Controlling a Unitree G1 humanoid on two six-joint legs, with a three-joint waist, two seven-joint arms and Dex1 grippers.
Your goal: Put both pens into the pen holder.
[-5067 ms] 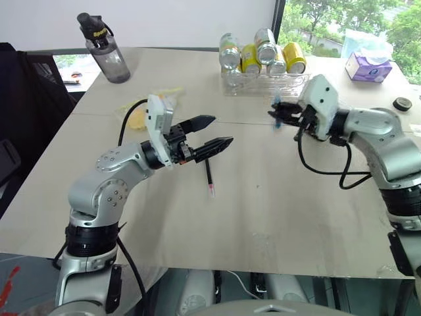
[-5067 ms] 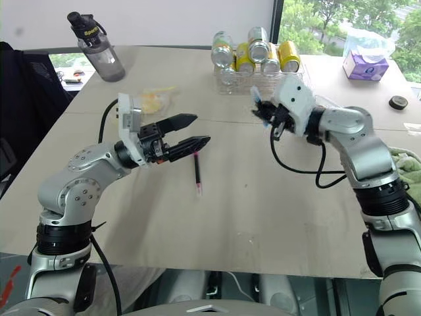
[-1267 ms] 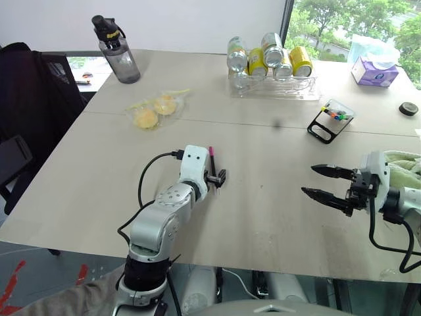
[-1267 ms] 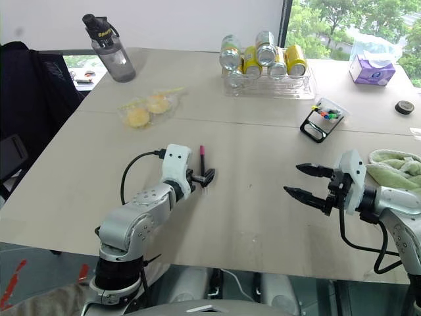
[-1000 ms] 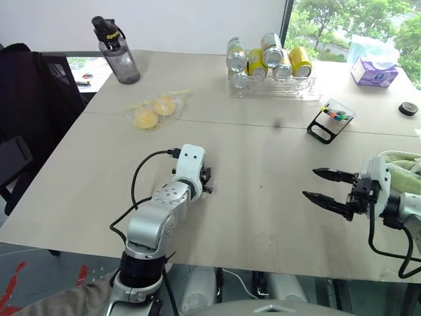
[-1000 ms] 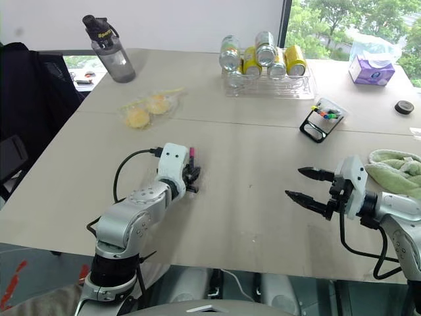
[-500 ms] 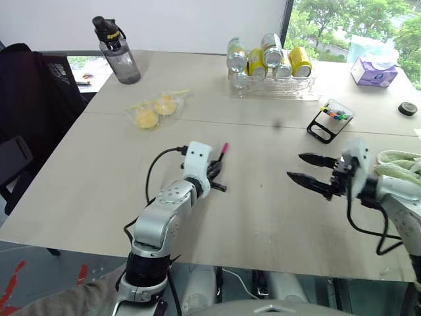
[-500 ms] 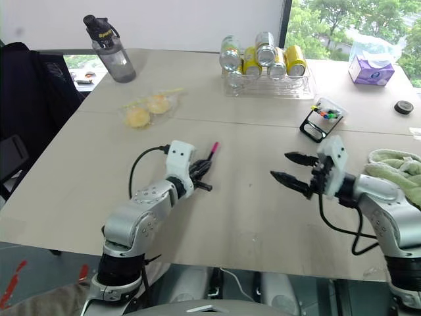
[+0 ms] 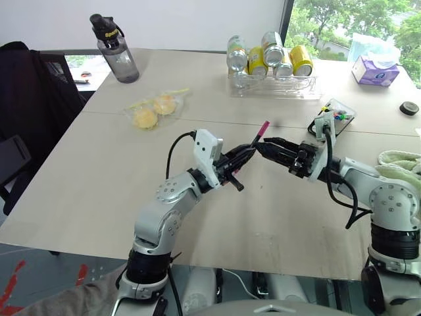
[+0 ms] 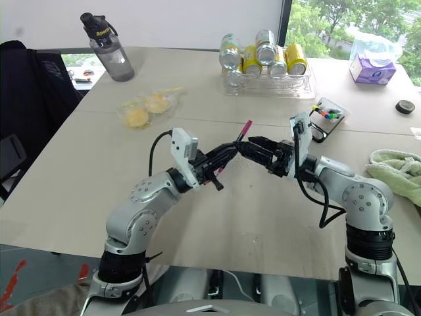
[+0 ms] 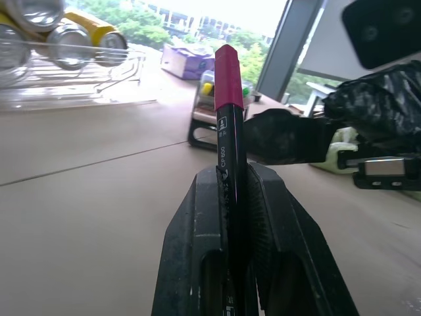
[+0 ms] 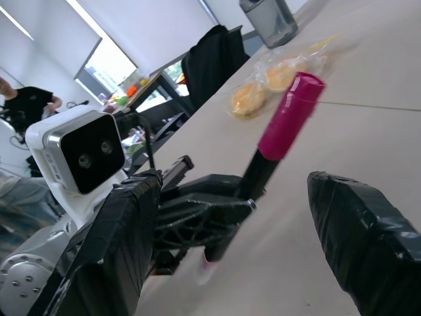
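Observation:
My left gripper (image 9: 242, 157) is shut on a slim black pen (image 9: 262, 128) with a magenta-pink end, held up off the table and slanting up toward the right arm. In the left wrist view the pen (image 11: 228, 118) rises from between the closed fingers (image 11: 191, 217). My right gripper (image 9: 262, 147) is open and faces the left one, with one finger on each side of the pen's pink end (image 12: 289, 118), not touching it. The pen holder (image 9: 335, 115), black-framed with small coloured markers in it, stands on the table behind the right wrist.
A clear tray of drink cans (image 9: 273, 85) stands at the back. A grey water bottle (image 9: 113, 49) is at the back left, a bag of yellow pieces (image 9: 152, 108) nearer. A purple tissue box (image 9: 375, 69) and a green cloth (image 9: 398, 161) lie on the right.
Both hands have come together over the table's middle. The left gripper swung up to level with the pen in it. The open right gripper moved left to the pen's pink end.

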